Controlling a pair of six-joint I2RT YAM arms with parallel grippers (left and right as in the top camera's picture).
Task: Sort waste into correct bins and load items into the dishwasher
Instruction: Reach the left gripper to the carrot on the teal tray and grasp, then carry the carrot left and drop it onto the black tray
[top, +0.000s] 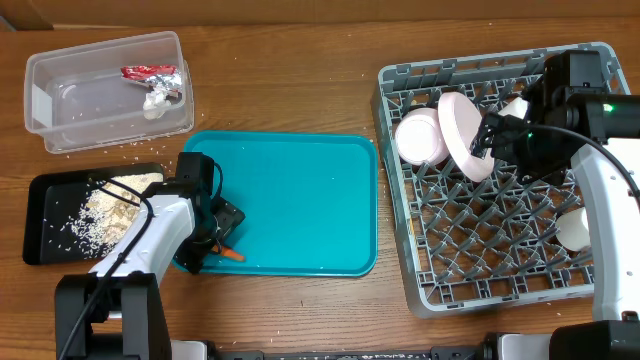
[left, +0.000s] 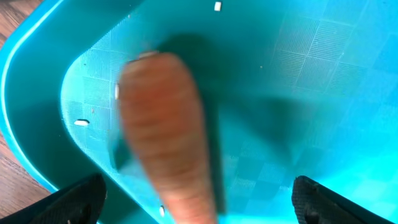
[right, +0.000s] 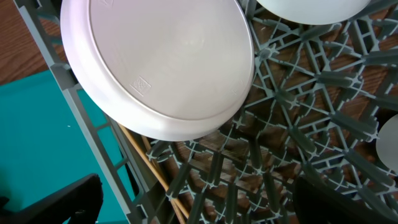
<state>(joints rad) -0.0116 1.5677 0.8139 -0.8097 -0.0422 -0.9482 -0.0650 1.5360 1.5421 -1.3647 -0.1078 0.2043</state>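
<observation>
An orange carrot piece lies in the near left corner of the teal tray. My left gripper is low over it and open. In the left wrist view the blurred carrot lies between the spread fingers, with no grip on it. A pink plate stands tilted in the grey dish rack beside a white bowl. My right gripper hovers just right of the plate, open and empty. The right wrist view shows the plate above the open fingers.
A black tray with rice sits at the left. A clear bin at the back left holds a red wrapper. Another white bowl sits at the rack's right. A wooden stick lies under the rack's grid. A few rice grains dot the teal tray.
</observation>
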